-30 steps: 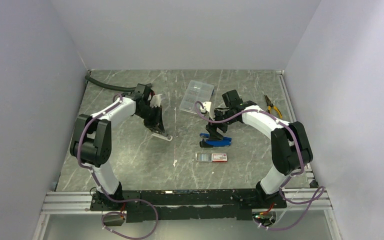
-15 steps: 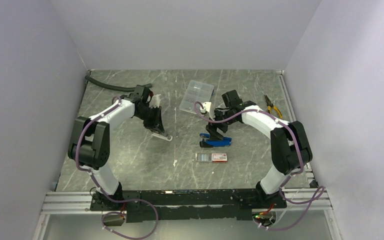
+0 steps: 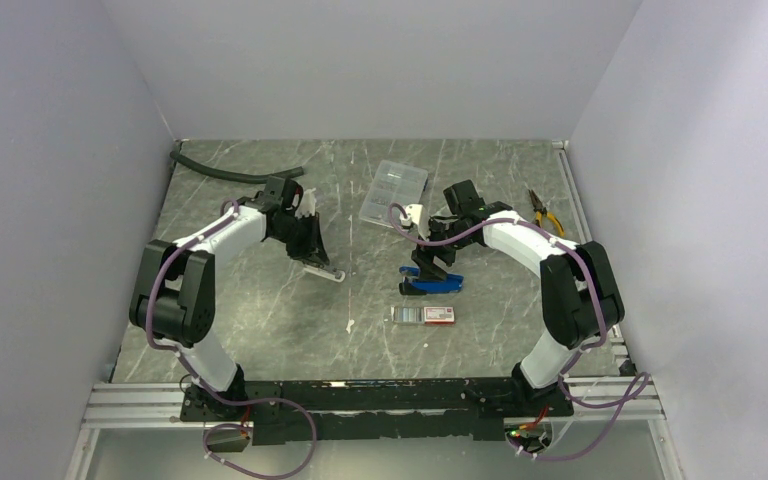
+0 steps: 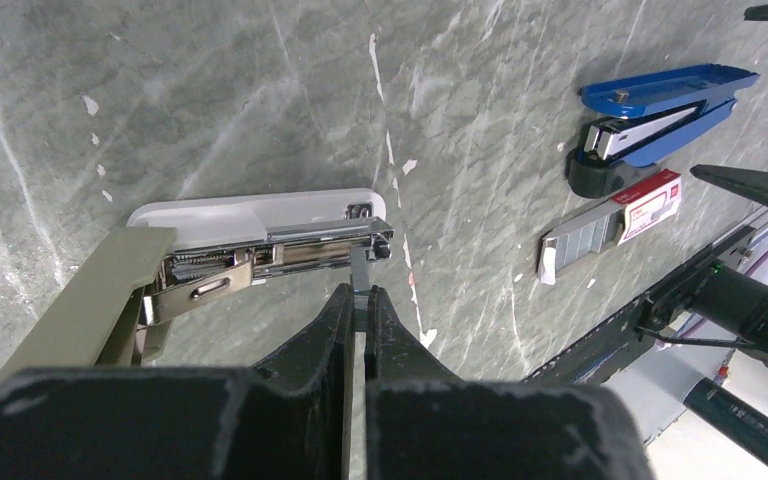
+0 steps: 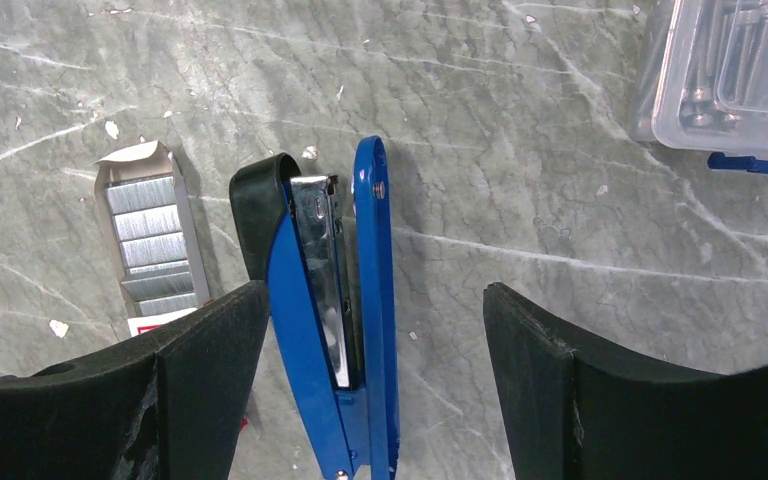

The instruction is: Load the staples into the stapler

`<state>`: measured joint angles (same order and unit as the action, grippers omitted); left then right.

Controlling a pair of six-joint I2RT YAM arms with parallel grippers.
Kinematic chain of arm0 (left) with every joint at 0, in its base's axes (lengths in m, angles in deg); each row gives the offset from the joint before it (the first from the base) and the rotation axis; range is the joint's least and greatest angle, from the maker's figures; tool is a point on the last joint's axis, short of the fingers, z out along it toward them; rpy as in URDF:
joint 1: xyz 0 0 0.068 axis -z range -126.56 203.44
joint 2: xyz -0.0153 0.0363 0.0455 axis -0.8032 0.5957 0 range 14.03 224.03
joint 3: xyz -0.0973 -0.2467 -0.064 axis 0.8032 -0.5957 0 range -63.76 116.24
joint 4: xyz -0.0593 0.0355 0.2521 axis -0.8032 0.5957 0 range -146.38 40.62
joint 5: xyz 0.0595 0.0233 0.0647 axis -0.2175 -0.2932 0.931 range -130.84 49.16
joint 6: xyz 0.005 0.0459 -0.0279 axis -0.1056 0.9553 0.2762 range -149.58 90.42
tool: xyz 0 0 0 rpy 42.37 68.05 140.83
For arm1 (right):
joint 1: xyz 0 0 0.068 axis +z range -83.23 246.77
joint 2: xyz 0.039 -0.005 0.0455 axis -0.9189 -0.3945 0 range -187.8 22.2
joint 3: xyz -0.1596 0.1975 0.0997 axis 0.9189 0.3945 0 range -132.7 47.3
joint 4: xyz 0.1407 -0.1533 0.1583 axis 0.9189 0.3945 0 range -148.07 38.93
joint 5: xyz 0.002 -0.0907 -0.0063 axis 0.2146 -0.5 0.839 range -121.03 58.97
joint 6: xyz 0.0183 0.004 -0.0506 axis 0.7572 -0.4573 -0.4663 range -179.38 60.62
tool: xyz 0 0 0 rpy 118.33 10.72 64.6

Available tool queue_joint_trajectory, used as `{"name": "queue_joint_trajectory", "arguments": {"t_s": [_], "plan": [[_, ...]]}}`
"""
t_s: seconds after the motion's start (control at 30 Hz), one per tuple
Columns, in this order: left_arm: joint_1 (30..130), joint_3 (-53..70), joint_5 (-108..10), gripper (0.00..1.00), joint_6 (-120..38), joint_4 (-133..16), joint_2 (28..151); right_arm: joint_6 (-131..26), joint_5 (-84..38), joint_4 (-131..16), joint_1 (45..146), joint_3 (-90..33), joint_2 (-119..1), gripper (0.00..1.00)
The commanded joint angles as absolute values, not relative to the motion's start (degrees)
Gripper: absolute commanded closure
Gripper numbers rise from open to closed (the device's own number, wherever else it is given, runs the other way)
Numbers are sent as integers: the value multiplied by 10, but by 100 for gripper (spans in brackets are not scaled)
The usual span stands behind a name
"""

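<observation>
Left gripper (image 4: 358, 296) – fingers are closing almost fully together, pinching a thin silvery staple strip (image 4: 359, 268) that is standing upright between the tips. The strip's far end is meeting the front of the chrome magazine of the white stapler (image 4: 260, 212). That stapler is lying opened on the grey marbled table (image 4: 210, 80), its magazine sitting exposed alongside the white base.

Right gripper (image 5: 370, 300) – fingers are standing wide apart and gripping nothing. They are straddling the blue stapler (image 5: 345, 330). The left finger is sitting just beside the stapler's blue flank, though contact cannot be told, and the right finger is staying well apart from it. The blue stapler is lying opened, its cover swung away from the chrome magazine and its black end pointing away from the wrist camera.

Remaining staples (image 5: 150, 245) are lying in rows in a dark grey tray (image 3: 408, 314), just beside the blue stapler on its near side. The tray is sticking out of a small white box with a red end (image 4: 650, 198).

Farther out, a clear compartment case (image 3: 393, 190) is lying beyond the right gripper. Yellow-handled pliers (image 3: 545, 212) are resting near the right edge. A black hose (image 3: 230, 172) is curving along the far left corner.
</observation>
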<state>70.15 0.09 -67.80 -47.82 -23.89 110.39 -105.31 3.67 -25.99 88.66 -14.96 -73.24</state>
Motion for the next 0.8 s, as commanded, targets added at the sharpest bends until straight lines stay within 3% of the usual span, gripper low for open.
{"name": "queue_joint_trajectory", "arguments": {"t_s": [0.0,0.77], "plan": [[704,1,-688,97,-492,-266,1084,-1063,36,-255,887,-155,-734,18],[702,20,-712,97,-440,-250,1107,-1067,35,-254,887,-154,-738,18]]}}
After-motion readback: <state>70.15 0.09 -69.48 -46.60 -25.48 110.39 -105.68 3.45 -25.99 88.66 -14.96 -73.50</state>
